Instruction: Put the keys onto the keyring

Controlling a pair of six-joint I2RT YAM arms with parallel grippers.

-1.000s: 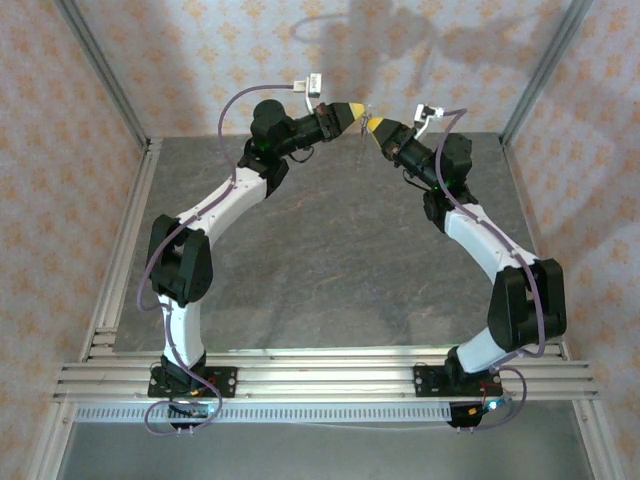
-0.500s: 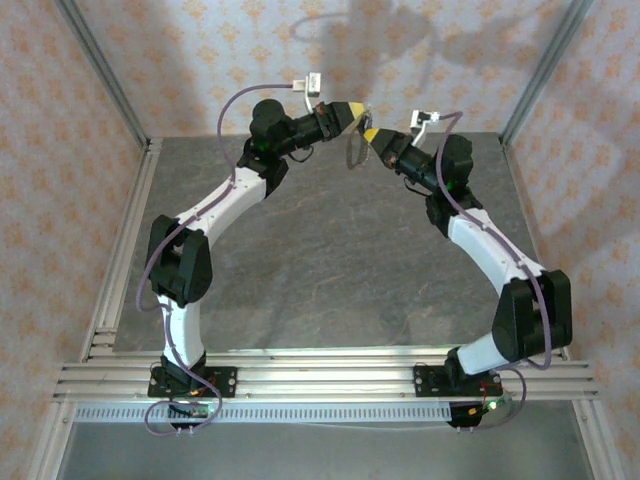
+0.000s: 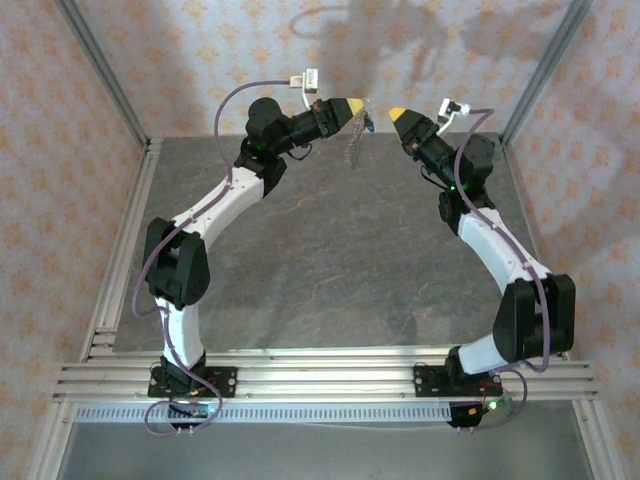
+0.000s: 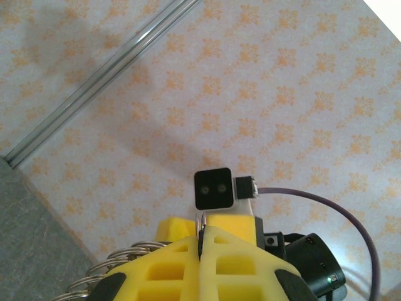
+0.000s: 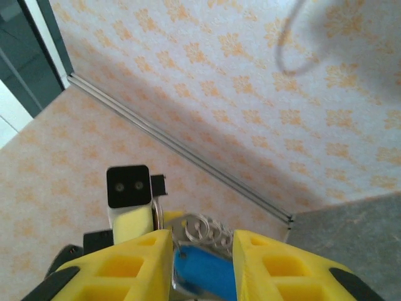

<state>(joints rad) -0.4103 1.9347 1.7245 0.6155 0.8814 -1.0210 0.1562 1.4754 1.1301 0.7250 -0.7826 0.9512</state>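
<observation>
Keyring (image 4: 124,258): hangs high in the air, pinched in clenched left gripper (image 3: 360,105). Blue key (image 5: 200,271): dangles at ring's top, apparently threaded on. Right gripper (image 3: 397,113): empty, jaws parted, near but apart. Looks like end of threading step; next calls for confirming key sits on coil, then seeking another.

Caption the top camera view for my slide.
Left fingers pinch the dangling keyring, blue key beside them; right fingers open nearby.

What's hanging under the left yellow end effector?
The keyring dangles below the left end effector, with a blue key beside its top. The bit pinched in the shut grip is covered.
</observation>
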